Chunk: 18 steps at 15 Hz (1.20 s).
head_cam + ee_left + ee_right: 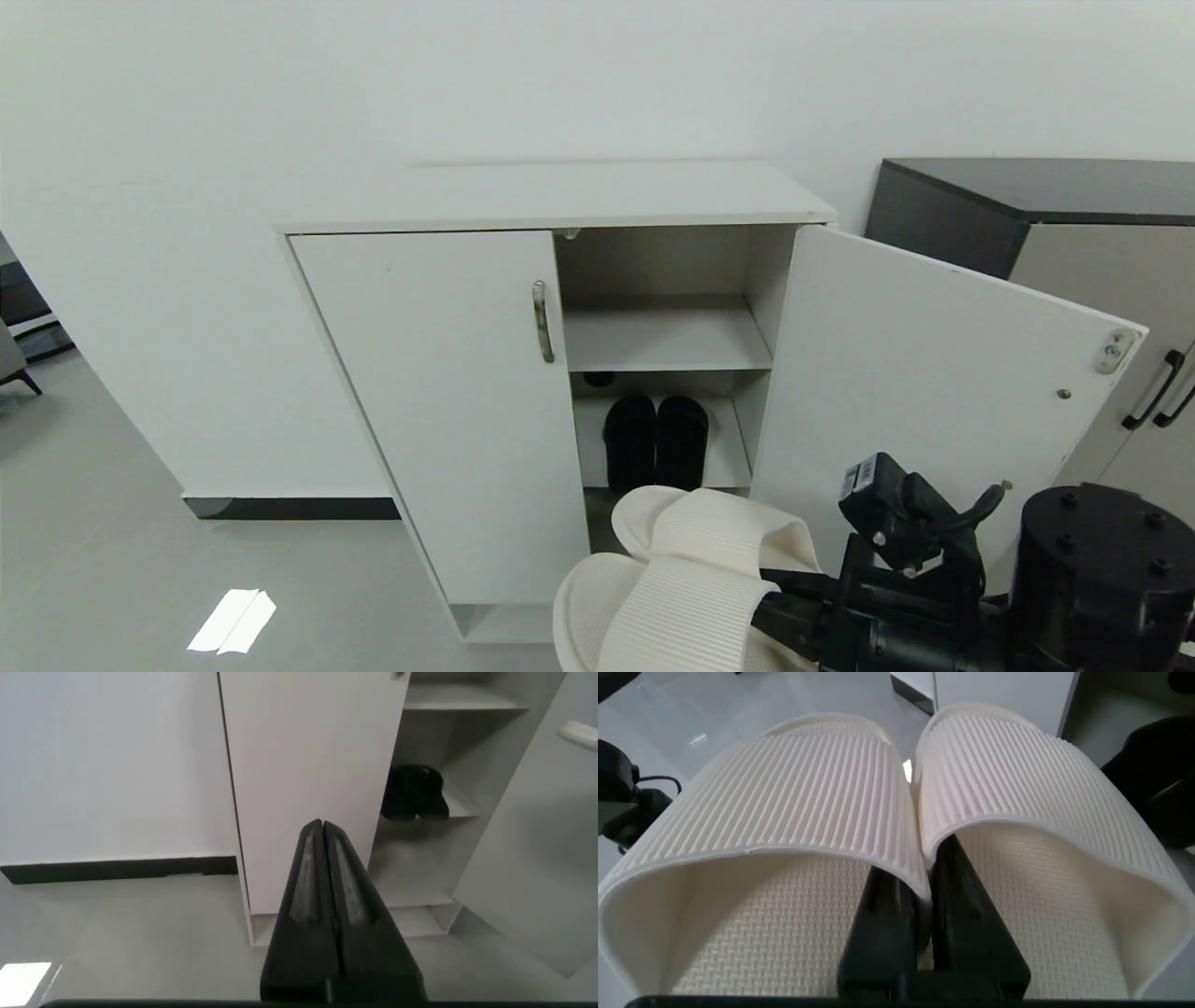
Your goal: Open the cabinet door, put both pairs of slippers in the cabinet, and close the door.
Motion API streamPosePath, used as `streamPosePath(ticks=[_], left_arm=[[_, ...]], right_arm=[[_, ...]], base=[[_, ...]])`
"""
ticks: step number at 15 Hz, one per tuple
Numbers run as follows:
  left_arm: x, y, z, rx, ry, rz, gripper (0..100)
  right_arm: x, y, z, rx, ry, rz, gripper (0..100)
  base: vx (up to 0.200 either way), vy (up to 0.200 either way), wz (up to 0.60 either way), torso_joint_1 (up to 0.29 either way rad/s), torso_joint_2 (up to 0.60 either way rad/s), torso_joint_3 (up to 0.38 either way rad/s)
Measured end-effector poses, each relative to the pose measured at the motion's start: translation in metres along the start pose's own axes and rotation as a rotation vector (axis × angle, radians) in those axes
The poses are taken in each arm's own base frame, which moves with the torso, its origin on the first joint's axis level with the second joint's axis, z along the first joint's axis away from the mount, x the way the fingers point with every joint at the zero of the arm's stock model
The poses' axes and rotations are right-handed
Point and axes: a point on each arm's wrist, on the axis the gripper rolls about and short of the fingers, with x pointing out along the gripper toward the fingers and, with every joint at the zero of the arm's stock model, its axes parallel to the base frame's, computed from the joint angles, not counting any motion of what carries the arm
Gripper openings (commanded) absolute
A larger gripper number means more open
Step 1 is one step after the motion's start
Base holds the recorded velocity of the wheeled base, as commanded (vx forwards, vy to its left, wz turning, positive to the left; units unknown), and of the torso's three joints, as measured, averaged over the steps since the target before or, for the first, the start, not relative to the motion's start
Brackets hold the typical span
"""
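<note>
White slippers: a cream pair with ribbed straps, side by side and touching. They are held in the air just out from the cabinet's open right half, below the level of the lower shelf.
Right gripper: one finger sits under each strap, and the slippers' meeting inner sides are pinched between them.
Black slippers: a pair close together on the lower shelf, toward its left, with a strip of shelf showing on their right.
Upper shelf: white, its front edge straight above the black pair.
Right door: swung wide open, its free edge out toward the neighbouring cabinet. It stands just beside the arm holding the white pair.
Left door: closed. Its upright handle sits at the inner edge that borders the opening.
Left gripper: fingers pressed together on nothing, low before the left door and apart from it.
Floor: grey, spreading wide to the cabinet's left.
</note>
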Motion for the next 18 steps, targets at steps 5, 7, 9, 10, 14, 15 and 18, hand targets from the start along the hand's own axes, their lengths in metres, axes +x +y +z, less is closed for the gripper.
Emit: streamPosePath(ticks=[5,7,9,10,14,15,18], left_arm=[[0.000,0.000,0.000,0.001,0.000,0.000,0],[0.000,0.000,0.000,0.001,0.001,0.000,0],[0.000,0.000,0.000,0.001,0.000,0.000,0],[0.000,0.000,0.000,0.001,0.000,0.000,0],[0.000,0.000,0.000,0.001,0.000,0.000,0],[0.000,0.000,0.000,0.002,0.000,0.000,0],[0.000,0.000,0.000,0.006,0.000,-0.001,0]], right_arm=[[0.000,0.000,-0.002,0.001,0.005,0.000,0],[0.001,-0.001,-0.003,-0.002,-0.009,0.002,0],[0.002,-0.001,-0.004,-0.005,-0.026,0.004,0],[0.002,-0.001,-0.005,-0.007,-0.029,0.003,0],[-0.001,-0.002,-0.011,-0.112,-0.020,-0.009,0],[0.001,-0.002,-0.009,-0.102,-0.025,-0.022,0],[0.024,-0.009,0.008,-0.008,0.058,-0.258,0]], base=[[0.000,0.000,0.00,-0.132,0.45,0.314],[0.000,0.000,0.00,-0.058,0.24,0.183],[0.000,0.000,0.00,-0.024,0.09,0.046],[0.000,0.000,0.00,0.000,0.00,0.000],[0.000,0.000,0.00,0.000,0.00,0.000],[0.000,0.000,0.00,0.000,0.00,0.000],[0.000,0.000,0.00,0.000,0.00,0.000]])
